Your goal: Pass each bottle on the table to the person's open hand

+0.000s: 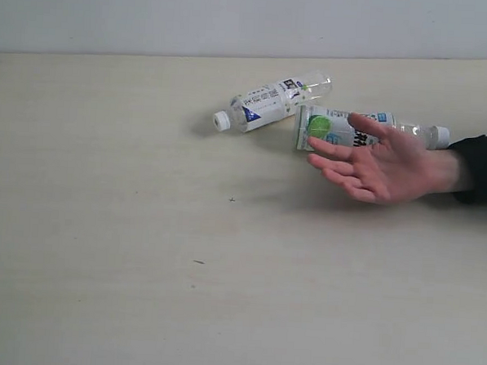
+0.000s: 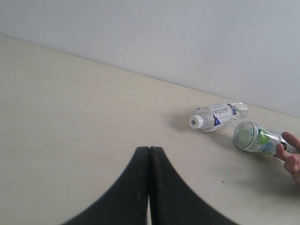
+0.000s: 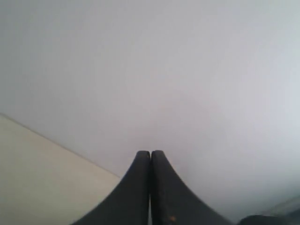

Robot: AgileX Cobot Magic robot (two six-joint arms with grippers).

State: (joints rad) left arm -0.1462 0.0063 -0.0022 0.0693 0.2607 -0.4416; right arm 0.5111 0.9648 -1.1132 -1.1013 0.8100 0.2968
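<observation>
Table (image 1: 99, 289), pale cream with faint grain, fills most of what we see, and a plain grey-white wall (image 1: 236, 18) runs behind it. Both arms stay outside the exterior view. We see the left gripper (image 2: 149, 149) in its own wrist view, above bare tabletop and well apart from the bottles, its black fingers pressed together. The right gripper (image 3: 150, 153) has its fingers together too, and it faces the wall. At the right edge we find the hand (image 1: 383, 169), palm up and fingers spread, coming out of a black sleeve (image 1: 485, 162). Right behind it the lime bottle (image 1: 332, 128) lies on its side, clear, with a green lime on its label and a white cap (image 1: 442, 137) by the wrist. We cannot tell whether the fingers touch it. The blue bottle (image 1: 272, 101) lies just beside it toward the wall, on its side and askew. It is clear with a white-and-blue label, and its white cap points away from the hand. A few tiny dark specks (image 1: 231, 200) dot the table nearer us.
</observation>
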